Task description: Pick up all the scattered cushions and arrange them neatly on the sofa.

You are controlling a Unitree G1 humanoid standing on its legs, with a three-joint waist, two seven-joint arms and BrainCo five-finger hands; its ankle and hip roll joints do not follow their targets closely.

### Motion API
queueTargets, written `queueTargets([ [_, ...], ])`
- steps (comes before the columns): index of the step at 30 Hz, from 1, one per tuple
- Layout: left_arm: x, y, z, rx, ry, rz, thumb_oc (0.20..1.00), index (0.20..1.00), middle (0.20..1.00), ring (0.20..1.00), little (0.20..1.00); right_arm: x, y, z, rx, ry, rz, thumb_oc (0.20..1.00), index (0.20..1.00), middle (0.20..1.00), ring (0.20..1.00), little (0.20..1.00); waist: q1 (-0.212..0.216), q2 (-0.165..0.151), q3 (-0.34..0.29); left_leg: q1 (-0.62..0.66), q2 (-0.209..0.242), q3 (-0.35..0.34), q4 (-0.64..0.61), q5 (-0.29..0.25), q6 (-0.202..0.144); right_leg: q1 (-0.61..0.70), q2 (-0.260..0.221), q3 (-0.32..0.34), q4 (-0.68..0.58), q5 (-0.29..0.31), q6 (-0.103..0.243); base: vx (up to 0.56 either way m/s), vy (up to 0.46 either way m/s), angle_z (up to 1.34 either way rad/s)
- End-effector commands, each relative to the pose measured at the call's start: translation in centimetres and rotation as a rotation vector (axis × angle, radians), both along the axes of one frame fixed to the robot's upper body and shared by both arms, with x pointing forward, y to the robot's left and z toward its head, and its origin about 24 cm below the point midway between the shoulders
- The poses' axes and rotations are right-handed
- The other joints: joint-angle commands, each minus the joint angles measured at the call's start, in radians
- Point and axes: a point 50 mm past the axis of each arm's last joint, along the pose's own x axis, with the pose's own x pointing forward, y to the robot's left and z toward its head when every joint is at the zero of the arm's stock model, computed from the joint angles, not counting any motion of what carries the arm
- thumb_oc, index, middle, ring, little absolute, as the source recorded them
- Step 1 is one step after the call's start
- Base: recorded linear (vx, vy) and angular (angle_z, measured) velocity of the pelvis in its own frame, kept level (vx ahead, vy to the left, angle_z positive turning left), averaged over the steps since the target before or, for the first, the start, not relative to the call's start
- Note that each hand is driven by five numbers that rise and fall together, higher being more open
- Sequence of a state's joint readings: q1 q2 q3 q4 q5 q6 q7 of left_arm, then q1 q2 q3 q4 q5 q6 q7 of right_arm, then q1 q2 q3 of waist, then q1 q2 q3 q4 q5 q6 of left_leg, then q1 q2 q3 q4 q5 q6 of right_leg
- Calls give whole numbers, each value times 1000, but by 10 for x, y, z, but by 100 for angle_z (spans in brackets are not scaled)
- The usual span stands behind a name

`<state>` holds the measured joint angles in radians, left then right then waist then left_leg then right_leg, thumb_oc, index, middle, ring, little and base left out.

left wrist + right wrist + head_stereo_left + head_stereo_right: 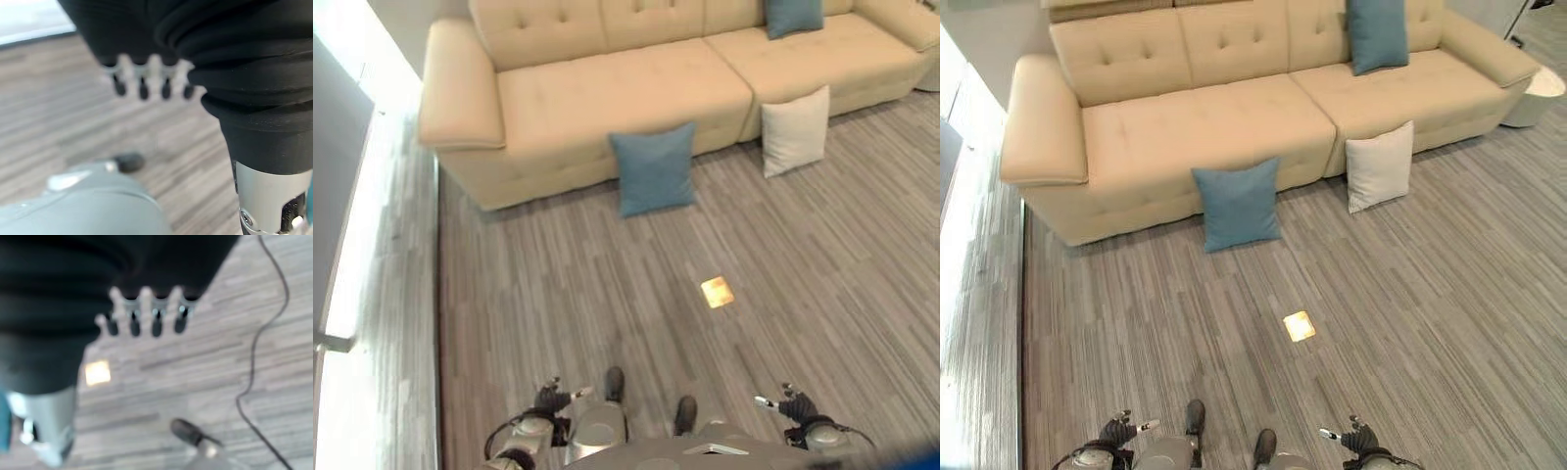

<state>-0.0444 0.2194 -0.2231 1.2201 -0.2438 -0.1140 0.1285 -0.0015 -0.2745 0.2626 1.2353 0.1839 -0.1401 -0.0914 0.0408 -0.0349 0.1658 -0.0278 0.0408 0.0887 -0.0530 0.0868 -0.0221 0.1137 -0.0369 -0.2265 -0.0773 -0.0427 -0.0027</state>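
A blue cushion (653, 168) stands on the wood floor, leaning on the front of the beige sofa (617, 93). To its right a white cushion (795, 130) leans on the sofa front too. A second blue cushion (1377, 34) rests upright against the sofa's backrest on the right seat. My left hand (549, 397) and right hand (796, 403) hang low near my body, far from every cushion. In the wrist views the left hand's fingers (142, 84) and the right hand's fingers (145, 316) are straight and hold nothing.
A small bright yellow square (717, 292) lies on the floor between me and the sofa. A round white side table (1540, 93) stands past the sofa's right end. A bright window strip (352, 245) runs along the left wall.
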Motion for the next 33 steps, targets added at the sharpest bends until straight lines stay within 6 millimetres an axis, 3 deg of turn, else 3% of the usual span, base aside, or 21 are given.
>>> queueTargets([
  [1,6,-2,1,-6,-13,-12,1000,1000,1000,1000,1000,21,6,5,20,-64,27,1000,1000,1000,1000,1000,26,-36,-14,-17,-57,14,95,-86,15,5,-70,57,173,-32,103,193,261,-63],
  [2,10,0,3,5,-24,-18,1000,1000,1000,1000,1000,30,8,8,22,-87,39,1000,1000,1000,1000,1000,35,-32,0,4,-73,20,93,-98,45,-70,-100,80,318,44,138,179,267,-77],
  [3,15,5,6,16,-42,-18,1000,1000,1000,1000,1000,39,8,11,18,-112,53,1000,1000,1000,1000,1000,29,-20,13,21,-72,16,84,-101,63,-126,-101,93,410,82,145,178,251,-71],
  [6,18,6,7,22,-49,-28,1000,1000,1000,1000,1000,42,10,12,19,-123,57,1000,1000,1000,1000,1000,27,-8,18,48,-74,12,69,-117,70,-175,-116,79,452,84,137,143,102,-10],
  [8,23,10,10,25,-71,-17,1000,1000,1000,1000,1000,49,9,15,21,-138,71,1000,1000,1000,1000,1000,13,0,23,91,-75,-2,36,-127,65,-219,-85,78,360,65,120,207,14,1],
  [11,26,11,11,25,-81,-12,1000,1000,1000,1000,1000,55,13,17,27,-160,88,1000,1000,1000,1000,1000,9,-3,29,124,-75,-3,14,-140,57,-232,-87,38,260,83,120,212,-62,-14],
  [12,26,11,11,26,-80,-9,1000,1000,1000,1000,1000,57,15,17,33,-165,94,1000,1000,1000,1000,1000,-1,-9,30,140,-81,-13,11,-149,53,-248,-63,52,199,102,122,318,-81,-22],
  [13,28,11,12,30,-84,-15,1000,1000,1000,1000,1000,52,16,15,44,-155,87,1000,1000,1000,1000,1000,-30,-11,34,161,-80,-49,21,-163,48,-270,-21,132,197,106,123,399,-114,-18],
  [16,27,2,9,15,-73,-43,1000,1000,1000,1000,1000,39,13,10,53,-124,33,1000,1000,1000,1000,1000,-42,-22,17,161,-67,-72,55,-163,24,-209,9,187,136,92,92,272,-137,69],
  [19,30,-5,9,0,-73,-62,1000,1000,1000,1000,1000,26,8,7,49,-95,-5,1000,1000,1000,1000,1000,-58,-30,5,130,-44,-72,139,-123,-22,-163,15,144,102,86,69,194,-176,83],
  [21,41,-8,14,-11,-117,-66,1000,1000,1000,1000,1000,22,7,6,53,-95,-31,1000,1000,1000,1000,1000,-57,-45,22,65,-43,-67,271,-94,-47,-130,11,119,96,74,46,146,-155,55],
  [25,45,-13,14,-22,-128,-74,1000,1000,1000,1000,1000,17,3,5,42,-74,-47,1000,1000,1000,1000,1000,-52,-61,35,-7,-32,-20,206,-113,-28,-79,-6,88,79,37,46,177,-47,36],
  [27,41,-11,13,-14,-117,-76,1000,1000,1000,1000,1000,20,2,6,32,-92,-47,1000,1000,1000,1000,1000,-37,-51,25,-77,-18,-9,87,-31,-27,-42,6,85,65,10,49,375,55,48],
  [28,39,-10,12,-10,-112,-60,1000,1000,1000,1000,1000,26,2,9,27,-111,-34,1000,1000,1000,1000,1000,-13,-47,28,-111,-28,-63,63,14,-37,-18,13,107,72,-10,48,355,101,34],
  [30,34,-6,11,-10,-97,-39,1000,1000,1000,1000,1000,28,4,9,43,-121,-37,1000,1000,1000,1000,1000,-17,-51,18,-90,-34,-49,65,-2,-33,-7,6,116,84,-20,56,344,158,-43],
  [32,24,-4,7,-11,-71,-33,1000,1000,1000,1000,1000,29,5,9,52,-125,-41,1000,1000,1000,1000,1000,-6,-50,-5,-60,-55,-47,68,-36,-6,-3,-25,125,131,-23,84,404,296,-97],
  [33,22,-3,6,-12,-61,-32,1000,1000,1000,1000,1000,32,6,10,58,-135,-40,1000,1000,1000,1000,1000,3,-46,-5,-30,-69,-25,67,-63,17,-25,-59,121,225,1,114,246,234,-50],
])
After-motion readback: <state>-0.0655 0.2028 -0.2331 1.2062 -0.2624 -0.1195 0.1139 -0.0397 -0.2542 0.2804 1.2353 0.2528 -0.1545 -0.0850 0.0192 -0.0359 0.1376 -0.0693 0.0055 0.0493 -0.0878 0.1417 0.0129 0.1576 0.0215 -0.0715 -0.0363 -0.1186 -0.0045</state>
